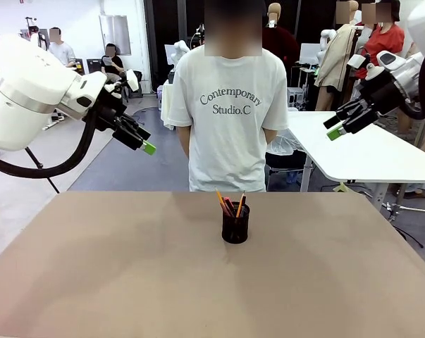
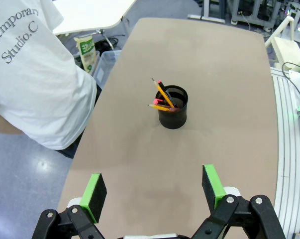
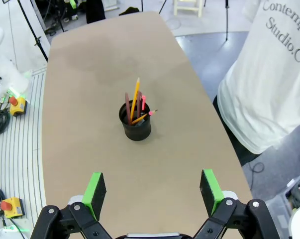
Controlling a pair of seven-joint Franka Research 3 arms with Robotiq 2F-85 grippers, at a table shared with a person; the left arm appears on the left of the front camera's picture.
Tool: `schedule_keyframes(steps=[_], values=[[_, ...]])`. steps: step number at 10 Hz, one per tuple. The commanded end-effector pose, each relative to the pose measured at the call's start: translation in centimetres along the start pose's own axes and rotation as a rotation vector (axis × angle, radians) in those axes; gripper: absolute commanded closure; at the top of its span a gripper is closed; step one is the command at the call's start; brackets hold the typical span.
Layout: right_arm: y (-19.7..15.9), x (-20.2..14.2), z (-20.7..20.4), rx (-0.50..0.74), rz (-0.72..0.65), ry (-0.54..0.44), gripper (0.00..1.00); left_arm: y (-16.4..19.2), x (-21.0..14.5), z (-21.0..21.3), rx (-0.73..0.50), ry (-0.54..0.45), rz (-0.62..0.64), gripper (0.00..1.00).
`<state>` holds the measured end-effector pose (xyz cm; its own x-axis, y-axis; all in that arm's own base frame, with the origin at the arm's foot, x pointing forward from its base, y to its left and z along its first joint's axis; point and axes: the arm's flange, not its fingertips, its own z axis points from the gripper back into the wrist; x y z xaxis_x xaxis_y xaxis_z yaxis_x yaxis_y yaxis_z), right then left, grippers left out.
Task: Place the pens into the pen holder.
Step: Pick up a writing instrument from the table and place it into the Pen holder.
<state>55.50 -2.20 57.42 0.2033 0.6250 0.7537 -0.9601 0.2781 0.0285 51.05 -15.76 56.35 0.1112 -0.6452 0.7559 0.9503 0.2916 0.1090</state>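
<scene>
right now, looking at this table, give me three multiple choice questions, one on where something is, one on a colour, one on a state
1. Where are the pens?
A. Lying flat on the table
B. Standing in the pen holder
C. In the person's hand

2. What colour is the pen holder?
A. Black
B. White
C. Blue

3. How do the left gripper and right gripper stand?
A. Both shut on pens
B. One open, one shut
C. Both open, holding nothing

Answers:
1. B, the pencils and pens stick up out of the mesh cup, which stands on the table.
2. A, the cup is dark black mesh in all three views.
3. C, each wrist view shows the green pads wide apart with nothing between them, both raised above the table.
</scene>
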Motion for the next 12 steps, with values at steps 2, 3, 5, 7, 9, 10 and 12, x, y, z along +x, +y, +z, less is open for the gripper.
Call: schedule_keyframes(steps=[2,3,5,7,9,10,12], values=[[0.54,-0.10,-0.05,-0.002,-0.003,0.000,0.00,0.04,-0.11,0.21,0.004,-0.002,0.004,0.00],[0.54,-0.10,-0.05,-0.002,-0.003,0.000,0.00,0.04,-0.11,0.21,0.004,-0.002,0.004,0.00],[0.54,-0.10,-0.05,-0.002,-0.003,0.000,0.00,0.04,-0.11,0.21,0.004,-0.002,0.004,0.00],[0.54,-0.10,-0.05,-0.002,-0.003,0.000,0.00,0.04,-0.11,0.21,0.004,-0.002,0.004,0.00],[0.54,-0.10,-0.05,-0.002,-0.003,0.000,0.00,0.04,-0.11,0.21,0.004,-0.002,0.004,0.00],[0.54,-0.10,-0.05,-0.002,-0.003,0.000,0.00,0.04,-0.11,0.21,0.004,-0.002,0.004,0.00],[0.54,-0.10,-0.05,-0.002,-0.003,0.000,0.00,0.04,-0.11,0.21,0.004,-0.002,0.004,0.00]])
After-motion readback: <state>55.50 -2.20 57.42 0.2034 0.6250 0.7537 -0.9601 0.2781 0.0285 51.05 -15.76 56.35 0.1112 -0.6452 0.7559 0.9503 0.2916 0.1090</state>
